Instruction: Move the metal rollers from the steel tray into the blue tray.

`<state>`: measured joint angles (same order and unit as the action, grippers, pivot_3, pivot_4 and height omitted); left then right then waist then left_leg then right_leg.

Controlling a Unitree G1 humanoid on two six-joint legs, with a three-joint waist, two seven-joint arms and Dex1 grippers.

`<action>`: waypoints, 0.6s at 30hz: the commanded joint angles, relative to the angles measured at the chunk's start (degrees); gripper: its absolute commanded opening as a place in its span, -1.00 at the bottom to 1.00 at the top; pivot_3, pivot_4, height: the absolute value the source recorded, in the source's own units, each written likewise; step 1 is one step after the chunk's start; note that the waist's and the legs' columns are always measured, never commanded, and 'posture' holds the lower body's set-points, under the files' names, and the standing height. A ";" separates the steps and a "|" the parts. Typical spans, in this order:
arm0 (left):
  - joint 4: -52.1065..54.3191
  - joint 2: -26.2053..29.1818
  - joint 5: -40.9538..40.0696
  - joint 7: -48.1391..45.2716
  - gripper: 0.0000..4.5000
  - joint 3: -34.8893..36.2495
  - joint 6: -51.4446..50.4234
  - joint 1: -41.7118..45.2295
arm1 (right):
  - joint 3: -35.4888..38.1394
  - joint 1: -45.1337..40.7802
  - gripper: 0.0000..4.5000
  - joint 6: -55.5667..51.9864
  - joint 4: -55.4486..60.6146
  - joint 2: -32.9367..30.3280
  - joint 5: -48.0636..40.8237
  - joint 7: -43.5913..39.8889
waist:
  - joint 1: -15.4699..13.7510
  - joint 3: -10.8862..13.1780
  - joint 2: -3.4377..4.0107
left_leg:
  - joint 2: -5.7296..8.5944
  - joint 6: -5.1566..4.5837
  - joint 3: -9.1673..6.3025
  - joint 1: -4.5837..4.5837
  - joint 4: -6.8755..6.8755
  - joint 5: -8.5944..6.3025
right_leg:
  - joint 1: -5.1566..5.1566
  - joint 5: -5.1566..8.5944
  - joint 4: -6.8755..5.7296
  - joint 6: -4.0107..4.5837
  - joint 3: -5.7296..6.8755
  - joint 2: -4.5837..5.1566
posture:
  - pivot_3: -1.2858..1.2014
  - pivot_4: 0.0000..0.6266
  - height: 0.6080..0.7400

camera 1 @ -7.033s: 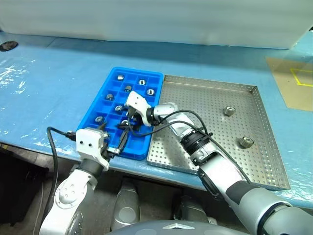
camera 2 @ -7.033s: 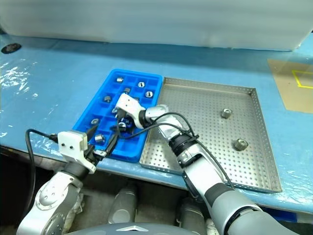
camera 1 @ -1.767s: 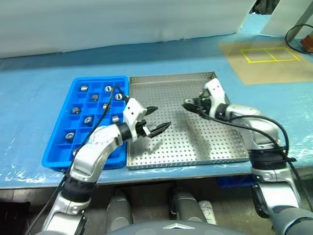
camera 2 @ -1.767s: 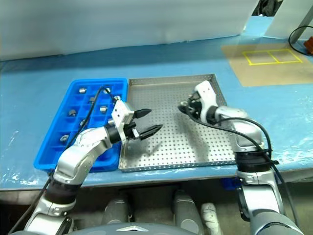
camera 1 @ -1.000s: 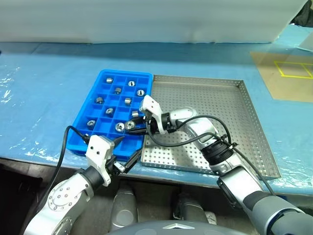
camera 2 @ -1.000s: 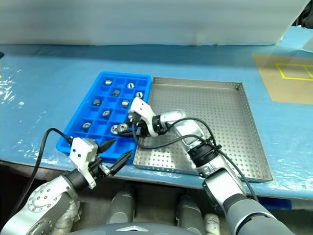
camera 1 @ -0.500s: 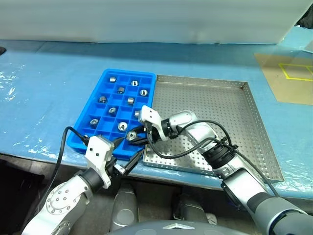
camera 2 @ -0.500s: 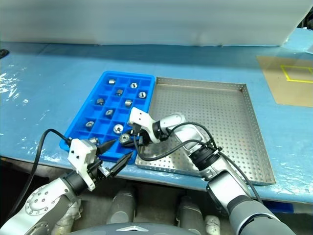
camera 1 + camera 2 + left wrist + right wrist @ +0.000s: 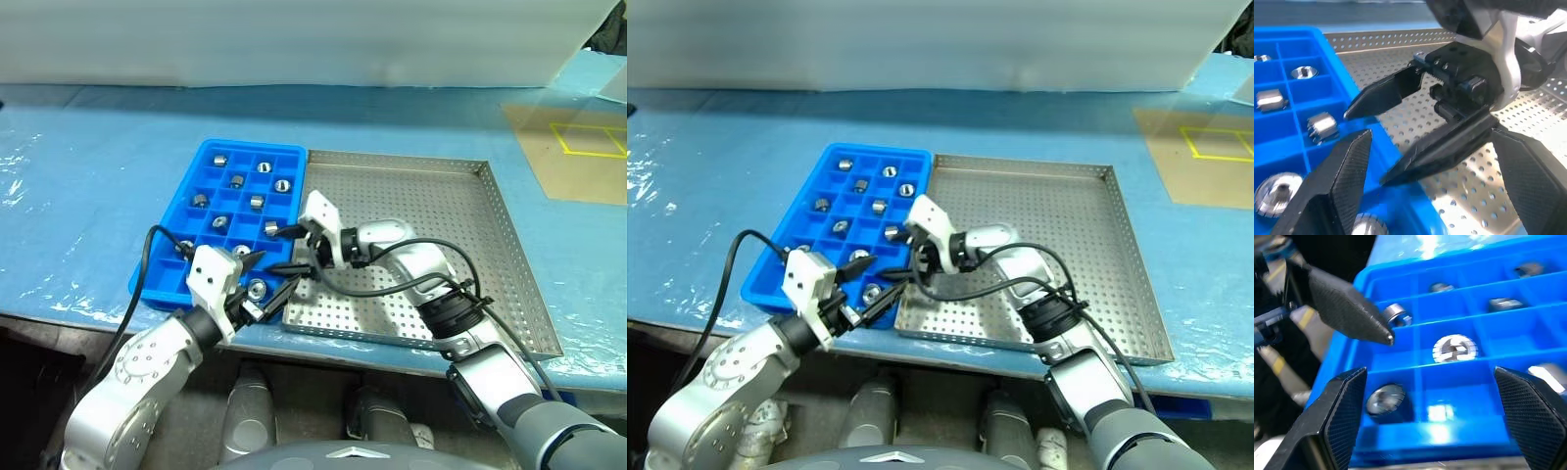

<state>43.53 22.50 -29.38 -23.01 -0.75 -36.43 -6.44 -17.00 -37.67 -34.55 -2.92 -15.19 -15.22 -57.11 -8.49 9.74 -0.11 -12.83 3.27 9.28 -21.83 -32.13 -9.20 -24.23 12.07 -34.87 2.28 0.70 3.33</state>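
The rollers [image 9: 257, 202] sit in the blue tray [image 9: 211, 161] – the steel tray [image 9: 441, 211] lies at its 3 o'clock side. The right gripper [image 9: 289, 249] hangs over the blue tray's near corner, fingers apart, holding nothing. The left gripper [image 9: 263, 283] – fingers apart too – is at its 7 o'clock.

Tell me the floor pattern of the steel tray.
The steel tray has a plain silver floor perforated with regular rows of small round holes, clearest in the left eye view.

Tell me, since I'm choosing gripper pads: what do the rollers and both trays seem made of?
Metal rollers: shiny silver-grey, likely steel, given bright glints. Steel tray: matte silver perforated sheet metal. Blue tray: glossy, uniformly blue, probably moulded plastic.
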 commanded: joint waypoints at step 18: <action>-20.19 0.03 1.79 -11.29 0.81 -2.47 7.96 16.93 | 16.18 11.06 0.90 -1.56 14.41 -8.53 -5.89 12.28 | 5.50 -0.03 -0.02 | 0.01 0.04 0.06 0.09 -0.06 0.04 | 0.02 -0.04 -0.10 0.07 -0.10 -0.05 | -0.10 -0.52 1.00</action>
<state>23.21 22.52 -28.23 -33.60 -3.07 -30.32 9.20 -2.86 -26.69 -37.97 8.24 -23.18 -21.07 -45.96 -2.99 9.71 -0.13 -12.82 3.30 9.34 -21.73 -32.20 -9.15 -24.21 12.02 -34.97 2.35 0.59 3.29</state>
